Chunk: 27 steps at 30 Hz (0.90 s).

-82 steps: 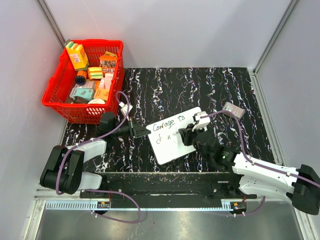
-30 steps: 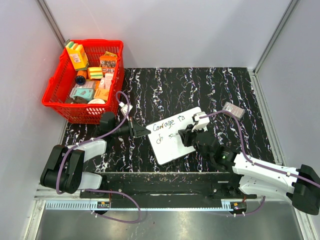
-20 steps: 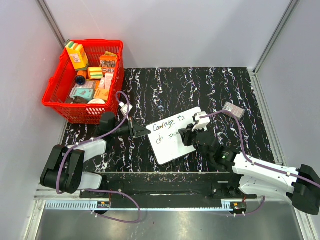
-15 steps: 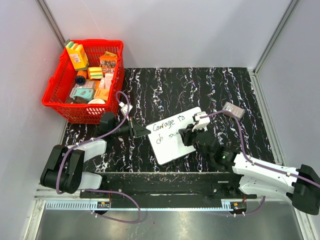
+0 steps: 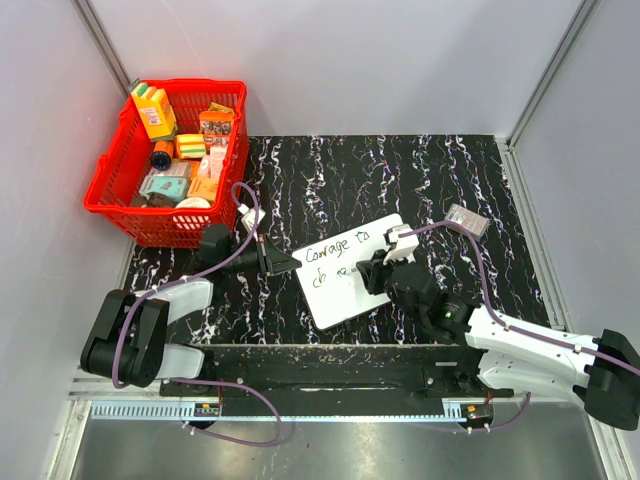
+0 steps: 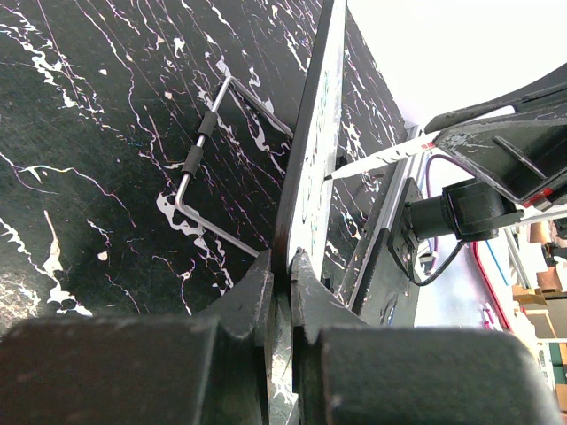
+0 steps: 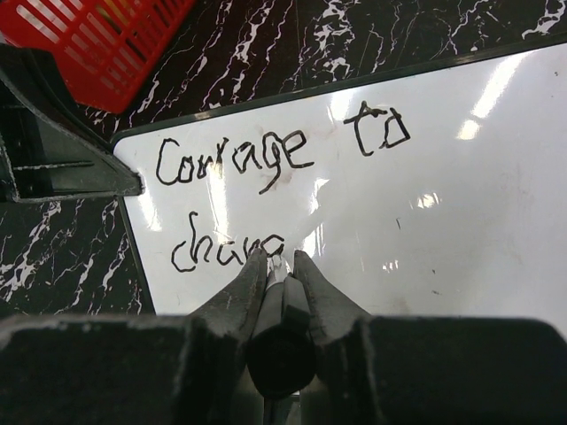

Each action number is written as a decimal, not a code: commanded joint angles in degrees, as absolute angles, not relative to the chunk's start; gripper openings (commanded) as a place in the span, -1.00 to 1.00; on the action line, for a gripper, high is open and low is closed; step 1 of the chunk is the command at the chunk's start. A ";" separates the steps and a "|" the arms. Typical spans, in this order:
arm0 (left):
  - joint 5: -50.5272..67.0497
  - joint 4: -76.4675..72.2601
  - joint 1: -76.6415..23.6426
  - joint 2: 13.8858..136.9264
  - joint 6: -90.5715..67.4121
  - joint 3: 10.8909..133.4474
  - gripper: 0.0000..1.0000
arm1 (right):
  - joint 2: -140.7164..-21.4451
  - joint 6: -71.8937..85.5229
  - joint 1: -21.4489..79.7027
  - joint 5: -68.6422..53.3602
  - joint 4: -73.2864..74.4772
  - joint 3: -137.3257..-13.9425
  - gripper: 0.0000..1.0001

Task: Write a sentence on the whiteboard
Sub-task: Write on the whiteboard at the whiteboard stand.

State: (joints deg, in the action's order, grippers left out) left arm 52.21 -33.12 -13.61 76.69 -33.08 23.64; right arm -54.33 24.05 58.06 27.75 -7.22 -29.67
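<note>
Looking at the top view, you get layout only: the whiteboard (image 5: 345, 300) lies on the black marbled table (image 5: 420, 180) between the two arms, near the front edge and well apart from the red basket (image 5: 150, 215) at far left. Its long axis runs skewed, from the left arm up toward far right, and the sentence (image 5: 335, 255) follows that axis, letter tops facing away from the bases. You can't read the jaws from here; the left gripper (image 5: 295, 265) sits at the board's left corner and the right gripper (image 5: 372, 272) sits over its right half. The right wrist view gives you the text: on the whiteboard (image 7: 461, 230) the sentence (image 7: 235, 161) reads "Courage to" on line one and "chan" plus one more letter, partly hidden, on line two. There the right gripper (image 7: 276, 266) is clamped on a marker (image 7: 282, 310), tip touching the board at the end of line two, with the basket (image 7: 97, 44) in the top left corner. The left wrist view shows the whiteboard (image 6: 314, 133) edge-on, with the left gripper (image 6: 282, 266) pinching that edge between closed fingers. It also shows the marker (image 6: 381, 155) meeting the written face, and a bent wire (image 6: 199, 150) with a black sleeve on the board's other side, its ends running to the board's edge.
</note>
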 commanded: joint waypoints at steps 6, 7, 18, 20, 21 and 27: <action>45.97 -34.37 -12.83 77.87 -26.28 23.91 -1.00 | -53.97 24.87 57.83 26.02 -1.23 -29.88 -1.00; 46.14 -34.37 -12.83 77.78 -26.37 23.91 -1.00 | -54.05 24.87 57.83 25.75 -0.71 -29.80 -1.00; 45.97 -34.37 -12.83 77.78 -26.28 23.82 -1.00 | -53.96 25.31 57.83 23.82 -0.35 -29.71 -1.00; 46.05 -34.37 -12.83 77.87 -26.28 23.91 -1.00 | -54.05 25.23 57.92 23.29 -0.35 -29.88 -1.00; 46.05 -34.37 -12.83 77.87 -26.28 23.91 -1.00 | -54.14 25.40 57.83 23.03 -0.35 -29.71 -1.00; 46.05 -34.37 -12.83 77.87 -26.37 23.91 -1.00 | -54.32 25.93 57.83 22.06 -2.37 -29.97 -1.00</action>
State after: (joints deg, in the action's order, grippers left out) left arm 52.21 -33.15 -13.61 76.69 -33.08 23.64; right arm -53.60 25.67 58.06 22.83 -3.16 -29.67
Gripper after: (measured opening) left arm 0.083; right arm 0.194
